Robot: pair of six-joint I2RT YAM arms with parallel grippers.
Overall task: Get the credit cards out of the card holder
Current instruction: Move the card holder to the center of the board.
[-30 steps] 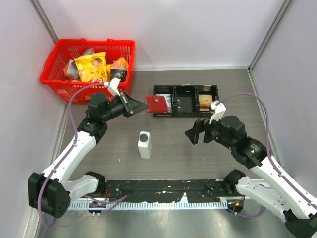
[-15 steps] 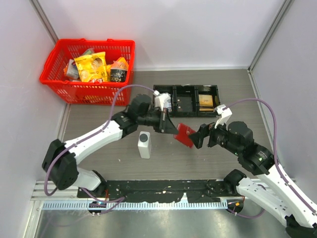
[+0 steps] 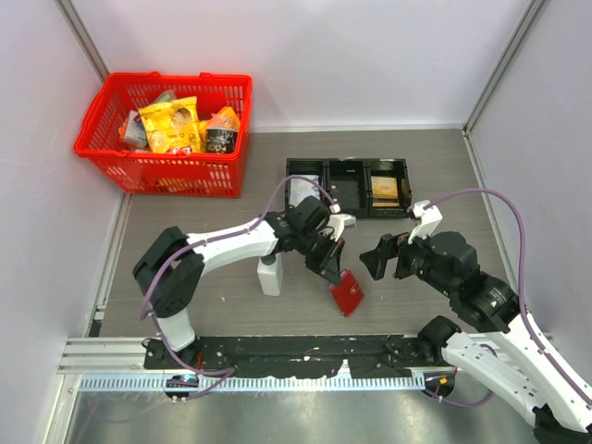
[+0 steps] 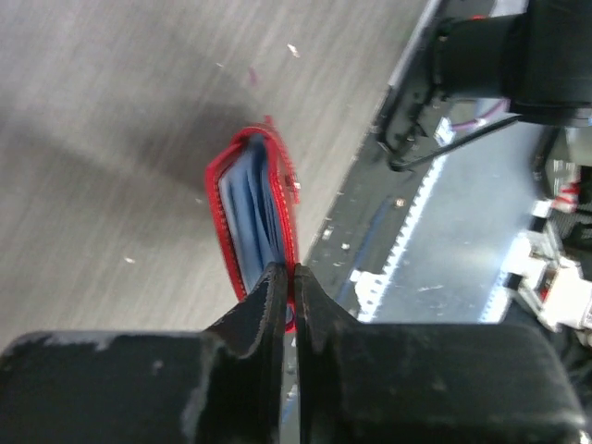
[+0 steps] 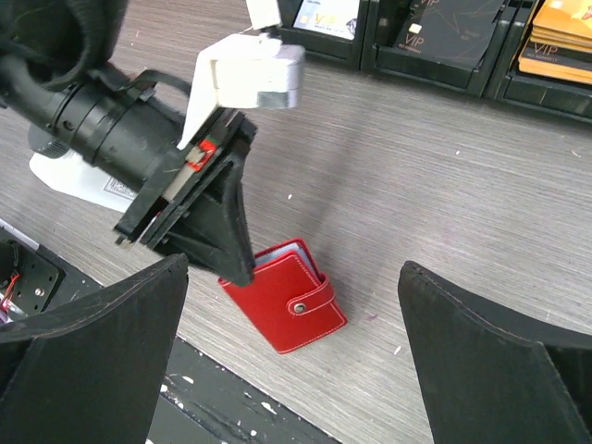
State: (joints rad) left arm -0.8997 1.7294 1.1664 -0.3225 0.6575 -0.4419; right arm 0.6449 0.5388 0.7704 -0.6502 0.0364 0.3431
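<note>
VIP printed on tray cards (image 5: pixel 439 23); left pincer (image 4: pixel 288 275) pinching red card holder (image 5: pixel 289 313).

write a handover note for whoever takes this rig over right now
Left gripper: shut on one edge of the card holder.
Right gripper: open, empty, hovering just right of the holder.
Card holder: folded, its tab across it, low by the front edge of the table; whether it touches the table is unclear.
Done: holder gripped. No credit cards out.
Left: open the holder, then pull each card from the blue sleeves.
</note>
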